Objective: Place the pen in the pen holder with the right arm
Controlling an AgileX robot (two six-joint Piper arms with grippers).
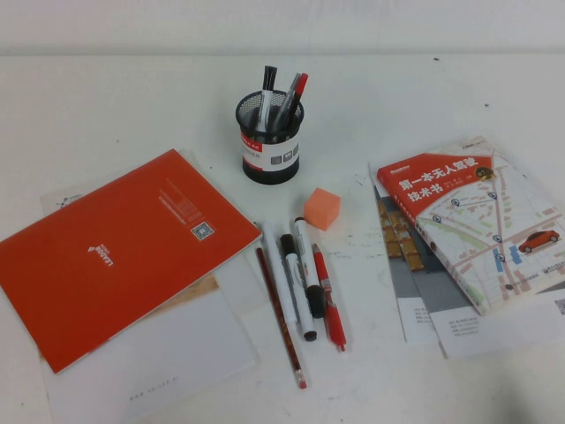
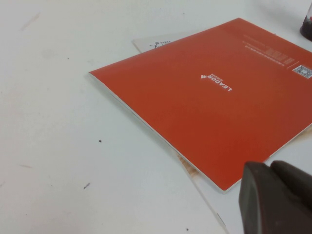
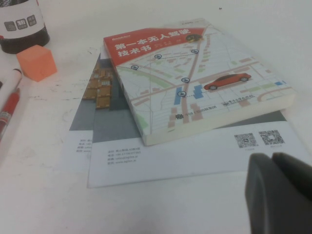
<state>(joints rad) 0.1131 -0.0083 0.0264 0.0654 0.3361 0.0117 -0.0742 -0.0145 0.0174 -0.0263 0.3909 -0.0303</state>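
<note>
Five writing tools lie side by side on the white table (image 1: pixel 424 380) in the high view, and we pick out the pen (image 1: pixel 297 284) among them: a white barrel with a black cap, thicker than its neighbours. Its long axis runs from the far edge toward the robot, leaning slightly to the robot's right as it comes nearer. A second marker (image 1: pixel 308 268) lies just beside it on the right, then the red pen (image 1: pixel 327 297); the dark red pencil (image 1: pixel 280 316) lies on its left. The pen holder (image 1: pixel 270 137) stands upright farther back, already holding several pens, with an orange cube (image 1: pixel 322 208) between it and the row. An orange notebook (image 1: pixel 115 252) on loose sheets fills the left side, and a road-map book (image 1: pixel 481 216) on leaflets fills the right. Bare table shows along the near edge below the row and behind the holder. Neither arm shows here.

From the left wrist view we see the notebook (image 2: pixel 214 97) lying flat, open white surface beside it, and the left gripper (image 2: pixel 275 197) as a dark shape at the corner of the picture; we cannot tell how its fingers stand.

From the right wrist view we see the book (image 3: pixel 195 73), the cube (image 3: pixel 36 62), the holder's base (image 3: pixel 22 27) and the red pen (image 3: pixel 9 114). The right gripper (image 3: pixel 280 192) hangs over the leaflets near the book, well apart from the pen; its state we cannot tell either.
</note>
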